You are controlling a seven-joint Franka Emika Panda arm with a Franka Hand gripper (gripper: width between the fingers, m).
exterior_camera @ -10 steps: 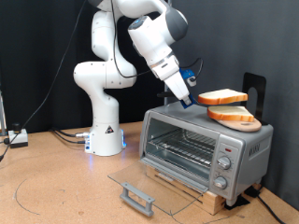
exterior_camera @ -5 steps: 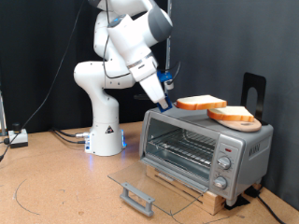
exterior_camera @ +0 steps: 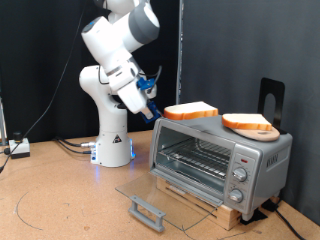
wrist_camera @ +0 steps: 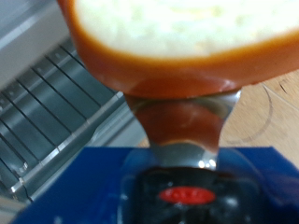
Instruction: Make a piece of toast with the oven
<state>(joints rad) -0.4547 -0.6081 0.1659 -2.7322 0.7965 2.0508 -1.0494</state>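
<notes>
Claw (exterior_camera: 157, 112) holds a spatula with toast (exterior_camera: 191, 111) above the open oven (exterior_camera: 220, 158).

Readable text: none | oven (exterior_camera: 220, 160) control panel: knob markings too small to read | red oval mark on the spatula handle, wrist view: blurred, unreadable | bread slice (exterior_camera: 190, 111): unmarked | robot arm (exterior_camera: 112, 90): no legible brand or number

Cream-faced, golden-crusted toast (exterior_camera: 190, 111); silver oven (exterior_camera: 220, 160); white arm (exterior_camera: 110, 90).
</notes>
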